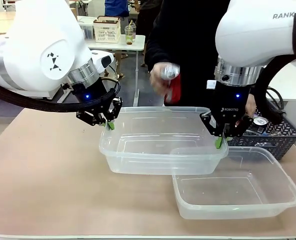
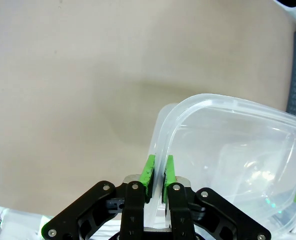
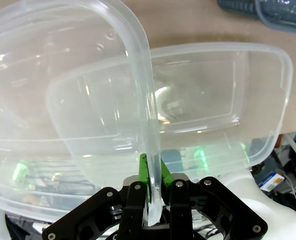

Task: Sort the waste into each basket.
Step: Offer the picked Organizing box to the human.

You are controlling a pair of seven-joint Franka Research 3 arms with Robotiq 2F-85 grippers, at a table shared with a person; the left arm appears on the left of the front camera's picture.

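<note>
- Gripping the left end of the clear tub [image 1: 158, 162], the left gripper [image 1: 109, 125] was pinched nearly shut on the thin rim.
- Right gripper [image 1: 219, 141] was clamped the same way on the tub's right-end rim.
- Tub was held between both arms, with its right front corner over the second tub [image 1: 228, 192], which sat on the table [image 1: 43, 170].
- Person's hand [image 1: 160, 77] held a red can [image 1: 175, 91] behind the tub's far rim.
- Grey basket [image 1: 280, 137] sat far right.

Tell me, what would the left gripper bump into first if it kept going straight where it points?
The left gripper pinches the clear tub by its rim; past that, probably the bare table, though depth is unclear.
</note>
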